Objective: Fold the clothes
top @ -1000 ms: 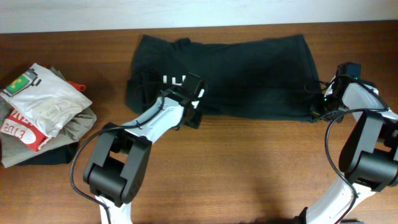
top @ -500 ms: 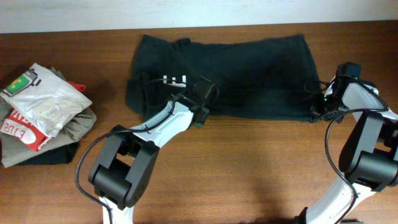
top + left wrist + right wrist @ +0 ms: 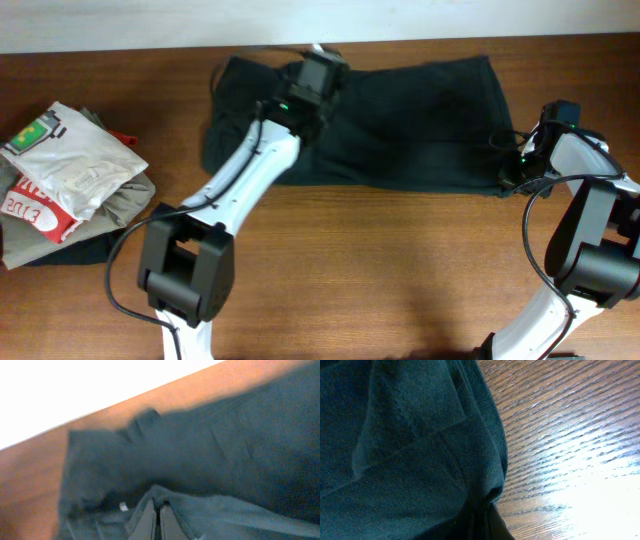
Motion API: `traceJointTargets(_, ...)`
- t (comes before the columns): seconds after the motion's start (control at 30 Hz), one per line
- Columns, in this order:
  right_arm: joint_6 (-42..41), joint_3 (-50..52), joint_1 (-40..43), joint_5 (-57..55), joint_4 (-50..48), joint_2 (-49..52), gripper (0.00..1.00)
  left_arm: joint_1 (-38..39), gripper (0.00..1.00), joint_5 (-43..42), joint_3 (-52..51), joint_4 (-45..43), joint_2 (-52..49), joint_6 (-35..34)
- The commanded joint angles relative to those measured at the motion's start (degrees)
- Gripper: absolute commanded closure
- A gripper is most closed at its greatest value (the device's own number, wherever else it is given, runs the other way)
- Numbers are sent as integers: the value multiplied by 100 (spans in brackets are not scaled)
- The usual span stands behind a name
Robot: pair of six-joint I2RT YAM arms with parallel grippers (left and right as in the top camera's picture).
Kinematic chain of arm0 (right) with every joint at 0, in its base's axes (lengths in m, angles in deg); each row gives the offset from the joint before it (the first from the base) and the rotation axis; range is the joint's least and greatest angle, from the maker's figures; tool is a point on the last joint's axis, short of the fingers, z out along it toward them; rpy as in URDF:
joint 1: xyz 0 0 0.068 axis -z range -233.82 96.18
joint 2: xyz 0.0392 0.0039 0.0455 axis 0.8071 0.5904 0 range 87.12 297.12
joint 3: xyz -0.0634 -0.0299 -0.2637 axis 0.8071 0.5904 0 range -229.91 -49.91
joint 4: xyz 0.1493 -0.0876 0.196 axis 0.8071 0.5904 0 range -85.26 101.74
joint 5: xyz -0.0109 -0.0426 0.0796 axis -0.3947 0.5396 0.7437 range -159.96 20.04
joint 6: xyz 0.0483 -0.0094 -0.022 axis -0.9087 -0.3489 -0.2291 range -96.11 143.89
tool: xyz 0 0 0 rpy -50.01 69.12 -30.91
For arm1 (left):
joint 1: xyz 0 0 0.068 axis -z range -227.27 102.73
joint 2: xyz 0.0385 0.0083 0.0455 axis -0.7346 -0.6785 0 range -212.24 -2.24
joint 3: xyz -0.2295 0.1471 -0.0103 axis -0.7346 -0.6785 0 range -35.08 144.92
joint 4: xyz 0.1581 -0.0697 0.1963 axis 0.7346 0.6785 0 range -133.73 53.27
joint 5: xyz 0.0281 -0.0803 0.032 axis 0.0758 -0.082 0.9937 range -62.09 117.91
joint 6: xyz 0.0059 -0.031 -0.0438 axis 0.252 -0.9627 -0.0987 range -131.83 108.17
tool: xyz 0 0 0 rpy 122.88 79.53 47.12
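Note:
The clothes, a black T-shirt (image 3: 420, 130), lie spread along the back of the wooden table (image 3: 400, 270), black side up with a bit of the white letters showing. My left gripper (image 3: 322, 62) is stretched out over the shirt's far edge. In the left wrist view that gripper (image 3: 157, 506) is shut, with a fold of black fabric (image 3: 210, 510) pinched at its tips. My right gripper (image 3: 508, 172) sits at the shirt's near right corner. The right wrist view has it (image 3: 484, 519) shut on the hem (image 3: 490, 475) just above the wood.
A pile of other garments lies at the left edge: a white folded tee with a green label (image 3: 65, 160) on top of a red-and-white printed piece (image 3: 30, 208). The table's far edge and a white wall (image 3: 120, 25) are just beyond the shirt.
My left gripper shut on the shirt's near edge and swung away to the far edge, carrying fabric over the white letters, which still show a little. The right arm stayed still.

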Motion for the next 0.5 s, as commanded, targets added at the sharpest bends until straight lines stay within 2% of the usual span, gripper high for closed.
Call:
traceJointTargets(0.0, 22, 254, -2, -140, 125, 188, 96, -455, 44, -883, 61, 140, 2, -85)
traceJointTargets(0.03, 22, 254, -2, -140, 125, 188, 96, -551, 27, -883, 61, 527, 2, -116)
traceJointTargets(0.1, 22, 254, -2, -138, 125, 188, 96, -743, 2, -876, 61, 1585, 0, -116)
traceJointTargets(0.13, 22, 254, -2, -138, 125, 188, 96, -874, 1, -874, 61, 2090, 2, -181)
traceJointTargets(0.23, 22, 254, -2, -140, 125, 188, 96, -1569, 1, -892, 55, 3106, 2, -1311)
traceJointTargets(0.27, 22, 254, -2, -140, 125, 188, 96, -1906, 1, -1390, 17, 3189, 2, -1423)
traceJointTargets(0.3, 22, 254, -2, -140, 125, 188, 96, -2149, 2, -1784, -72, 3187, 2, -1425)
traceJointTargets(0.37, 22, 254, -2, -138, 125, 188, 96, -2490, 4, -1945, -417, 3132, 0, -1604)
traceJointTargets(0.4, 22, 254, -2, -140, 125, 188, 96, -2621, 4, -2138, -765, 2876, 2, -1611)
traceJointTargets(0.47, 22, 254, -2, -138, 127, 188, 96, -2640, 7, -3036, -1652, 1786, 0, -1353)
